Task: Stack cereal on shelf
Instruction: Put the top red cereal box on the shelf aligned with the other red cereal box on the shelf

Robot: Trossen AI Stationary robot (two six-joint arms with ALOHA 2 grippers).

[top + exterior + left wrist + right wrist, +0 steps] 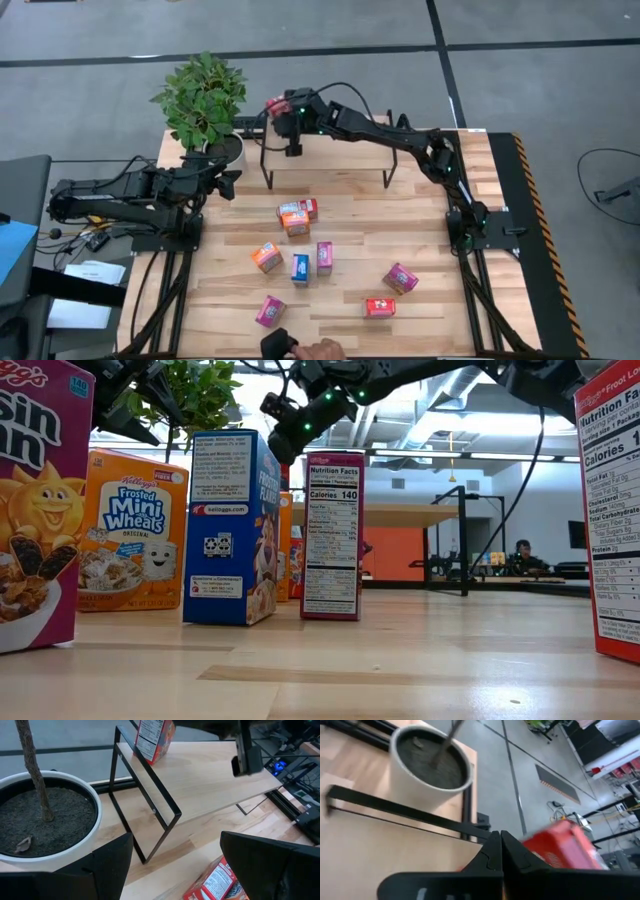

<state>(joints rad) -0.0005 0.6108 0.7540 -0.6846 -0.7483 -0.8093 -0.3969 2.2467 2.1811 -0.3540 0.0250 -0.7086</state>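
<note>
The shelf [330, 150], a light-wood board on black legs, stands at the table's far side. A red cereal box [274, 105] stands upright on its far left corner and also shows in the left wrist view [155, 737]. My right gripper [500, 845] is shut and hovers over the shelf right beside that box [560, 851]. My left gripper [175, 855] is open and empty, raised at the table's left, near the shelf's left legs. Several more boxes lie on the table: a red and orange cluster [296, 215], orange [266, 257], blue [300, 268], magenta [324, 256]. My right gripper's shut fingers [512, 855] stand close beside the red box's side [545, 852]. I cannot tell whether they touch it. The box stands upright on the shelf board.
A potted plant [205, 100] in a white pot [60, 820] stands at the table's far left, next to the shelf's left legs [150, 810]. More boxes lie nearer: magenta [400, 278], red [380, 307], magenta [270, 310]. A person's hand [315, 350] is at the near edge.
</note>
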